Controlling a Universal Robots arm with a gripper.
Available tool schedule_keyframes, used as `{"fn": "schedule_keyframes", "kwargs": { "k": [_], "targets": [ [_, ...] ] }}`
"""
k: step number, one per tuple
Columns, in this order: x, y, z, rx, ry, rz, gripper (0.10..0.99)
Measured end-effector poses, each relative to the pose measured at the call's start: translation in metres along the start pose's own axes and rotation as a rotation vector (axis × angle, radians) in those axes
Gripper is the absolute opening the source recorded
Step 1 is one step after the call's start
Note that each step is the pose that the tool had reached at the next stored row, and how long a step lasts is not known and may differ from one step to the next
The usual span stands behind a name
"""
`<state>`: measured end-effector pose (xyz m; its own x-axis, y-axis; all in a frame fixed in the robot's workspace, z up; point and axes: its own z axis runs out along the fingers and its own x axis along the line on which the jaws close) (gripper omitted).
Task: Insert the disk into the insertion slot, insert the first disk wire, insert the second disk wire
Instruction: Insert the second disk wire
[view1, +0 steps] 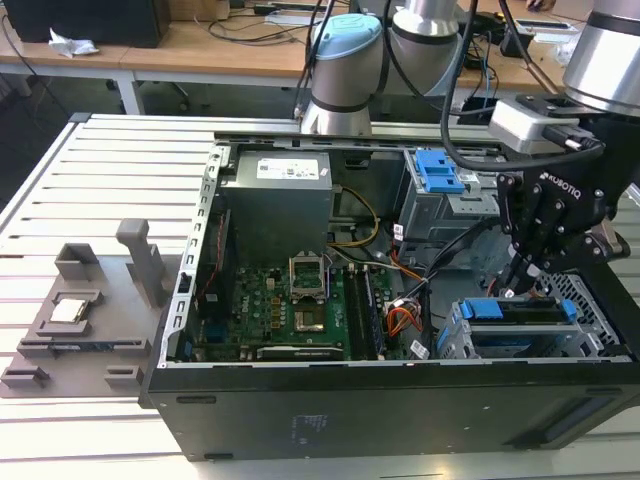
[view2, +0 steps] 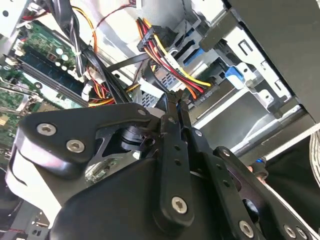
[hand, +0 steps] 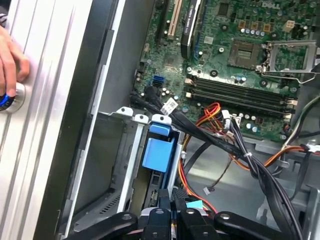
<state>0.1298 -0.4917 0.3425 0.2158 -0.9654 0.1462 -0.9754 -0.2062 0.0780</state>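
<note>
Fingers (view2: 172, 107) of the hand (view2: 177, 102) pinched narrow above the disk (hand: 157, 155); exterior view adds the insertion slot (view1: 590, 335).

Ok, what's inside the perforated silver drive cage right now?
The silver perforated drive cage already holds the disk in its bright blue plastic carrier frame. The black gripper hangs by its rear edge, covering whether any wire is plugged in.

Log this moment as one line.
gripper: shut, above blue-framed silver disk | disk: seated in perforated silver drive cage | wires: orange-red bundle loose nearby
</note>
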Motion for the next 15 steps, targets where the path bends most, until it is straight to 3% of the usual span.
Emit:
{"fn": "schedule_keyframes", "kwargs": {
  "k": [1, 3, 4, 5, 12, 15],
  "targets": [
    [-0.0001, 0.0007, 0.0000, 0.003, -0.0180, 0.008, 0.145],
    [-0.0004, 0.0020, 0.0001, 0.007, -0.0453, 0.013, 0.145],
    [-0.0007, 0.0032, 0.0002, 0.012, -0.0692, 0.016, 0.145],
    [-0.0008, 0.0038, 0.0001, 0.014, -0.0829, 0.021, 0.145],
    [-0.0011, 0.0038, 0.0015, 0.003, -0.0927, 0.131, 0.145],
    [-0.0011, 0.0038, 0.0019, -0.005, -0.0978, 0.207, 0.145]
  ]
}}
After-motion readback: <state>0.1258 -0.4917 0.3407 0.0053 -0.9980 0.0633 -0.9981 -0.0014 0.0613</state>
